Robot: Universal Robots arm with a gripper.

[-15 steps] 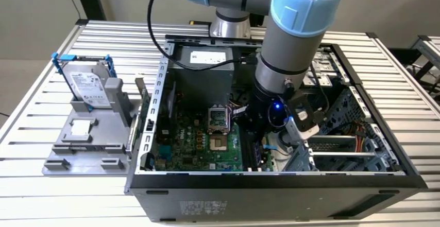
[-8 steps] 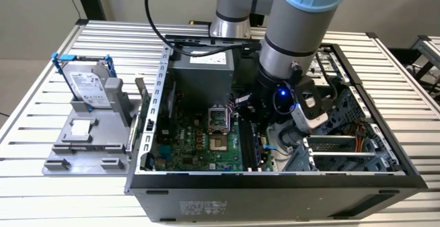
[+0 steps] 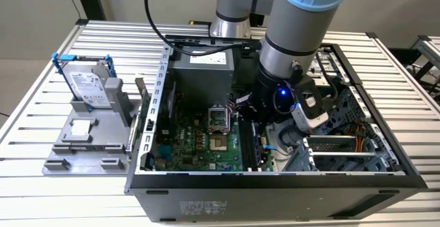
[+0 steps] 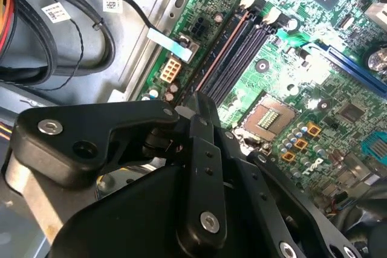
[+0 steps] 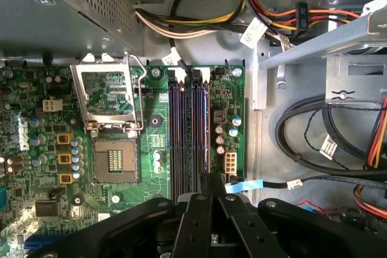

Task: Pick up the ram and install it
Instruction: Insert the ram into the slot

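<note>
Slatted metal surface (image 3: 41, 186) carries open computer case (image 3: 275, 186). Claw (image 5: 210, 179) low over motherboard slots (image 5: 188, 131), fingers together, perhaps clamped on ram edge; ram itself hidden. Grey wall (image 3: 34, 11) behind.

Ram (image 4: 221, 52), thin brownish edge, standing upright in outermost motherboard slot (image 4: 237, 52)

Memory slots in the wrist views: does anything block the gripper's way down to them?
Nothing visible does. The slots lie bare right ahead of the gripper; the cables lie off to one side.
</note>
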